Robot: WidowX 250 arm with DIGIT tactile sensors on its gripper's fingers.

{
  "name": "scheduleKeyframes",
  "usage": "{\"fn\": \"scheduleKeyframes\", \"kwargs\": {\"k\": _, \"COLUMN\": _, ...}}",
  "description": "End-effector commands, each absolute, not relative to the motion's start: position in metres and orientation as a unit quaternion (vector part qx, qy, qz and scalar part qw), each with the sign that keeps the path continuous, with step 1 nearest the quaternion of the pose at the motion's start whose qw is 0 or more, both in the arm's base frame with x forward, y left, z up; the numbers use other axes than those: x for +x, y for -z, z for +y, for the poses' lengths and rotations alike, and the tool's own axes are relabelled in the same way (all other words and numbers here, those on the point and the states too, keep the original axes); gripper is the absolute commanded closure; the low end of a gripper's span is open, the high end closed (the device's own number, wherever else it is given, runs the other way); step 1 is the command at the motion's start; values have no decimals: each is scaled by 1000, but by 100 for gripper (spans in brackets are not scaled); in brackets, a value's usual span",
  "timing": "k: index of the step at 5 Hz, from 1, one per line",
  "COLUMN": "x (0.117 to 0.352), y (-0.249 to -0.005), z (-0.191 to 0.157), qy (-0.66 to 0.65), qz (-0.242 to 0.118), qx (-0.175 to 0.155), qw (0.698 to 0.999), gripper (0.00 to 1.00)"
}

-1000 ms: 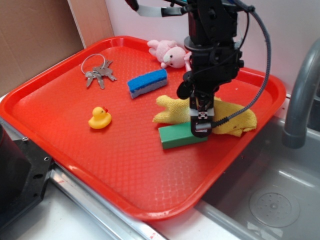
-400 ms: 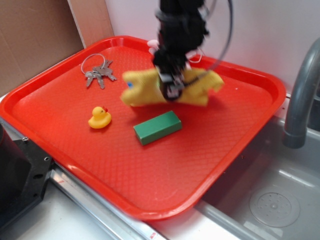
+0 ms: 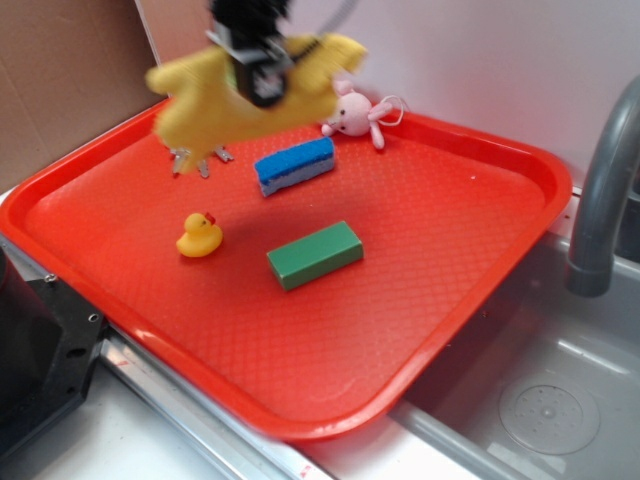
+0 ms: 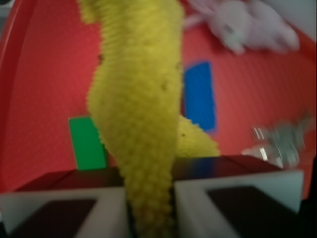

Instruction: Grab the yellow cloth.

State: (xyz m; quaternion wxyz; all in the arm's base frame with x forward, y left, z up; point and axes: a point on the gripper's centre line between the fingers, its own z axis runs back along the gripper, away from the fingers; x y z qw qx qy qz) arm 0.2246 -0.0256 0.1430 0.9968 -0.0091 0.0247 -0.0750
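The red tray (image 3: pixel 480 300) has a raised, rounded rim all round and a fine diamond-grid floor; its near half is bare, and beyond its right rim sit a grey sink (image 3: pixel 540 400) and a curved grey faucet (image 3: pixel 600 200). Toward the middle of the tray lies the green block (image 3: pixel 315 254), a smooth rectangular bar, with the small glossy duck (image 3: pixel 199 236) to its left, well apart from it. Farther back is the blue sponge (image 3: pixel 294 165), oblong with a pale underside, and behind that, near the tray's far rim, the soft pink bunny (image 3: pixel 352 112). At the tray's far left the keys (image 3: pixel 190 158) peek out under the cloth (image 3: pixel 240 95), which hangs clear above the tray floor, floppy and nubby, pale yellow, its ends drooping to either side. The gripper (image 3: pixel 260 75) has its fingers (image 4: pixel 99 218) clamped on the cloth; the wrist view shows the terry pinched between the two pale pads.
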Motion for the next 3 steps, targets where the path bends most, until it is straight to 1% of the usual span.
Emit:
{"fn": "scheduleKeyframes", "kwargs": {"k": 1, "x": 172, "y": -183, "z": -11, "qy": -40, "qz": -21, "qx": 14, "qw": 999, "gripper": 100}}
{"fn": "scheduleKeyframes", "kwargs": {"k": 2, "x": 166, "y": -185, "z": -3, "qy": -56, "qz": -44, "qx": 6, "qw": 997, "gripper": 100}}
{"fn": "scheduleKeyframes", "kwargs": {"k": 3, "x": 175, "y": -182, "z": 1, "qy": -43, "qz": -35, "qx": -6, "qw": 998, "gripper": 100}}
